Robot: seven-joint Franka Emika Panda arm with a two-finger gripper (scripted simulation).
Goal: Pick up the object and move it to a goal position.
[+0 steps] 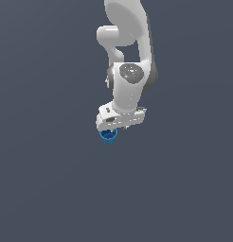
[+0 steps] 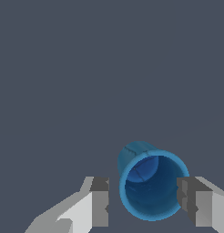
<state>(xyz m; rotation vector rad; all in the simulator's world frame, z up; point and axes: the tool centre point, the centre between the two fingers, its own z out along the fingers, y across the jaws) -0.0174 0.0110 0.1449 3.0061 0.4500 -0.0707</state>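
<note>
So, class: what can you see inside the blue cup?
The wrist view looks into the blue cup: only its own blue wall and floor, nothing inside. In the exterior view the gripper covers part of its rim.

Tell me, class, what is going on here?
A white simulated robot arm is working on a small blue cup. The claw is above the cup and off to one side. In the wrist view the left-hand finger stands apart from the cup wall, while the other is over the rim, so the claw is open and nothing is gripped yet. Whether the cup rests on the grey floor cannot be told.
</note>
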